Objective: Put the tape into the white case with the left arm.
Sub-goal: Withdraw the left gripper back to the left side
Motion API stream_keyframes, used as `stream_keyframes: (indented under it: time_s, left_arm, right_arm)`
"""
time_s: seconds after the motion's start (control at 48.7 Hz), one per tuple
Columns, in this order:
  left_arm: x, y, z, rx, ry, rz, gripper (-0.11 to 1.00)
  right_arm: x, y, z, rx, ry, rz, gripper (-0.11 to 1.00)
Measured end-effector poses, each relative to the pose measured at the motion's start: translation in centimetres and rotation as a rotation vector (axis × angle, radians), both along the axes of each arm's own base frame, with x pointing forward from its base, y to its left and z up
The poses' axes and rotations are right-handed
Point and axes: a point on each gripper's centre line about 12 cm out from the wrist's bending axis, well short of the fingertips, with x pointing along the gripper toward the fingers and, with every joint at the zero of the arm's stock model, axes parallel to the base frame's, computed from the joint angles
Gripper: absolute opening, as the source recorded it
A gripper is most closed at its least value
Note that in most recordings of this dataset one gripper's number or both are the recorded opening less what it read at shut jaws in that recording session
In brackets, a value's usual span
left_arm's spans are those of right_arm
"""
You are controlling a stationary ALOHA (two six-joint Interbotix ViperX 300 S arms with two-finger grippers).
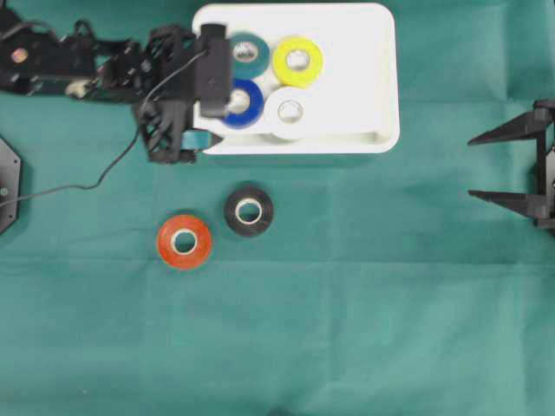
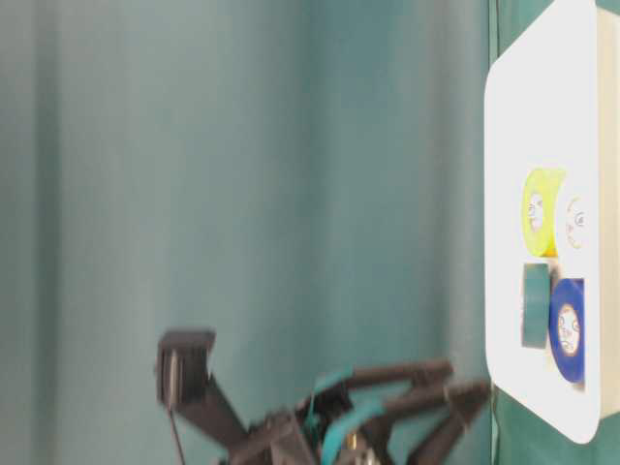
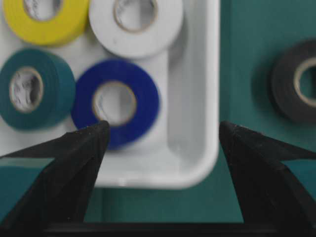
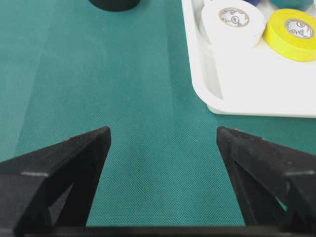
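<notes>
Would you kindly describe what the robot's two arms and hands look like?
Both arms are black. The left hand has two pointed black fingers with teal-blue bands, an openwork black frame behind them, a boxy black camera on the wrist and a thin black cable trailing across the cloth. The right hand has plain black, pointed, triangular fingers with no teal.

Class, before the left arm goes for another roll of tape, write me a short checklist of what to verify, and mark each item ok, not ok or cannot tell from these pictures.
1. left gripper open and empty: ok, jaws wide apart, nothing between them.
2. Rolls left on the cloth: ok, black tape and orange tape lie flat, apart from each other.
3. Room in the white case: ok, its right part is bare beside the yellow tape, white tape, blue tape and green tape.
4. right gripper out of the way: ok, open at the right edge.
5. Left gripper centred over a loose roll: not ok, it hangs at the case's edge.
</notes>
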Motion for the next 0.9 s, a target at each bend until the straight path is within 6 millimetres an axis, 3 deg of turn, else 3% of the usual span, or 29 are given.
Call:
stream_keyframes:
  time_s: [0.473,0.904]
  left_arm:
    - [-6.3,-2.4,0.6,0.017,-0.081,-0.034,0.90]
    - [-11.7,-3.5,-0.6,-0.001,-0.124,-0.006,0.90]
  right_arm:
    - [0.0,0.0,0.0,0.000,0.000,-0.002,0.62]
    - [0.0,0.0,0.0,0.000,0.000,-0.002,0.62]
